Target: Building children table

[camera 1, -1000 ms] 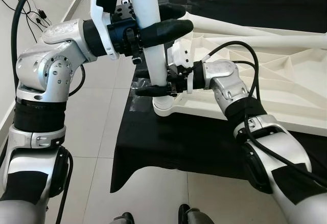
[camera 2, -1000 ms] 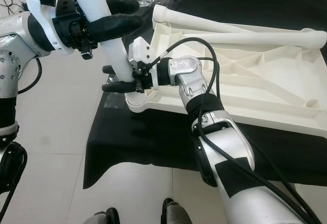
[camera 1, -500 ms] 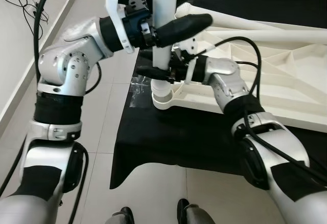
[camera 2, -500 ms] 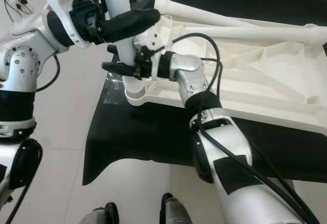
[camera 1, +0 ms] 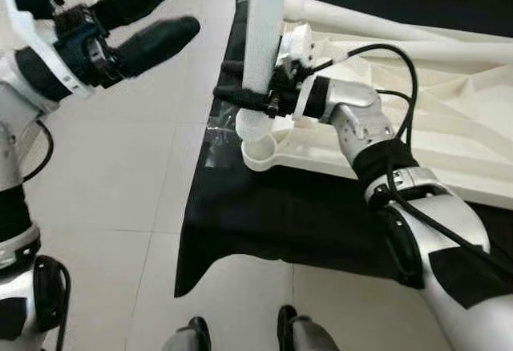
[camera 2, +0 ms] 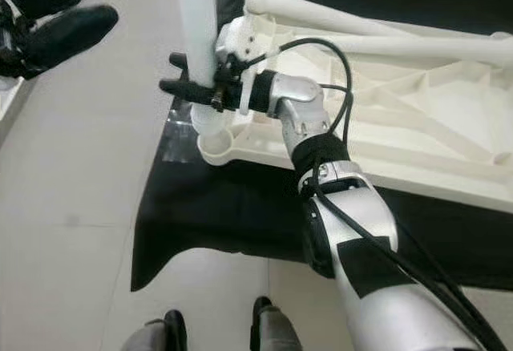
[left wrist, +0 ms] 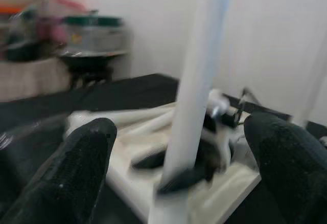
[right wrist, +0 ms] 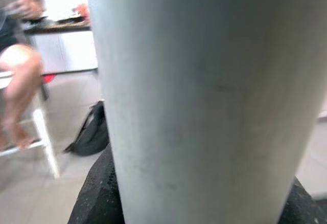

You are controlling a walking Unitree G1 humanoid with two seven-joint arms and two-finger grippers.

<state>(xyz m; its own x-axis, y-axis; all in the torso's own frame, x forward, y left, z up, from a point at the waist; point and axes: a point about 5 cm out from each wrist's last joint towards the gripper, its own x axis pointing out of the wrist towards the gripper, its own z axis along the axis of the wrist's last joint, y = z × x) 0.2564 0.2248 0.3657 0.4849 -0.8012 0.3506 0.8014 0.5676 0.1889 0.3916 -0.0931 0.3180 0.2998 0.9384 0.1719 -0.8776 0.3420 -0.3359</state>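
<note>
The white children's tabletop lies upside down on a black cloth. A white table leg stands upright, its lower end at the round corner socket. My right gripper is shut on this leg just above the socket, and the leg's surface is close up in the right wrist view. My left gripper is open and hangs apart from the leg, over the floor to its left. The left wrist view looks past its black fingers at the leg.
Two more white legs lie along the tabletop's far side. Pale tiled floor spreads to the left of the cloth. My feet stand at the cloth's near edge. A seated person and a black bag are beyond the leg.
My left gripper has let go of the upright leg, opened, and drawn away to the left. The right gripper still holds the leg. The camera has shifted.
</note>
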